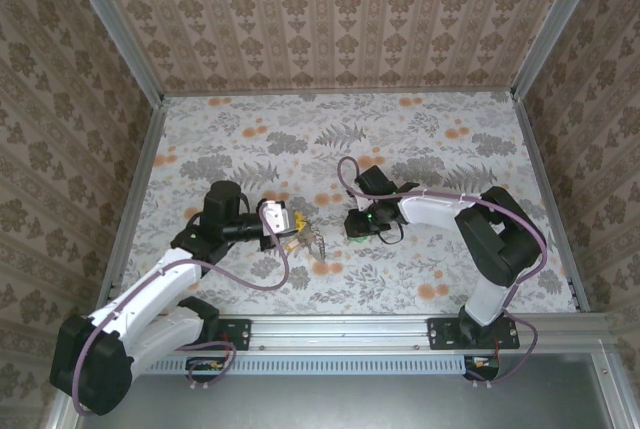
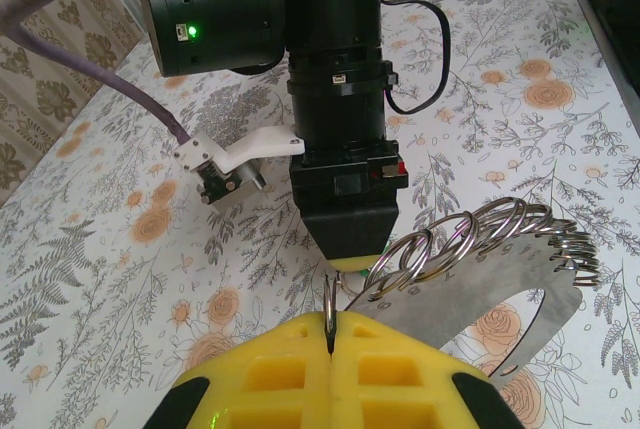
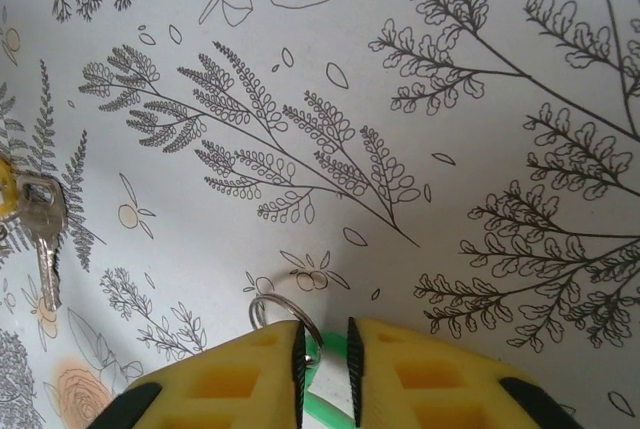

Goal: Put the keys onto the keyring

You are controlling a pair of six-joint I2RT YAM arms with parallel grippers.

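Floral-print bench (image 1: 400, 139), patterned walls round it.

Keyring (image 2: 545, 284): flat grey band strung with several silvery split rings (image 2: 470, 234). It sits at the mouth of the left tool (image 2: 329, 337), which is clenched on one thin ring (image 2: 329, 304) standing edge-on between its pads. The band's long sweep arcs ahead and to the right of that tool.

Right tool (image 2: 352, 259) hangs nose-down just ahead of the left tool, its tip well below the pinched ring. In the right wrist view its pads stand a slit apart with a green piece in the slit, probably the green key (image 3: 322, 394), not yet held; view too tight to be sure. A small ring (image 3: 272, 307) pokes out beside them.

Judgement: the keyring lies just to the right tool's left, and the left arm is the nearer.

Yellow-headed key (image 3: 44, 249) lies on the bench, well left of the right tool.
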